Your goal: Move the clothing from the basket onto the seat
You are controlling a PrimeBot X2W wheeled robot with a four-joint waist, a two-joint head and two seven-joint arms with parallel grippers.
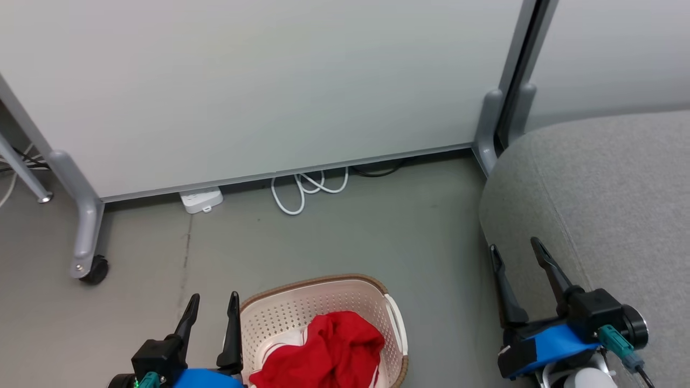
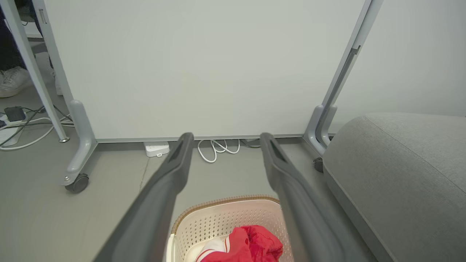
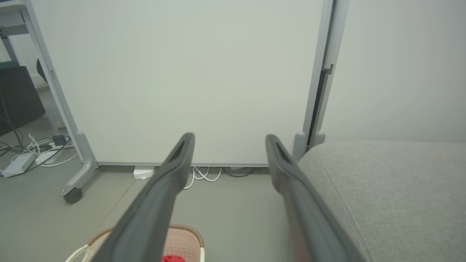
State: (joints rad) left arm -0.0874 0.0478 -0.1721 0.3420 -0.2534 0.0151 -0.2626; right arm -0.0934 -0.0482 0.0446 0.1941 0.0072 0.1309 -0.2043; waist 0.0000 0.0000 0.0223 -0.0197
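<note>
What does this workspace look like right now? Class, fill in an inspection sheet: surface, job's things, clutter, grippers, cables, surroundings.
Surface: grey floor, a thin crack at left.
Job's things: red clothing heaped in the basket; grey seat to its right, apart from it.
Clutter: nothing seen.
Grippers: left gripper open by the basket's left rim; right gripper open before the seat's edge; both hold nothing.
Cables: white cable looped beside a power strip under the partition; more cables behind it at left.
Surroundings: white wheeled partition; a person's shoe behind it.
</note>
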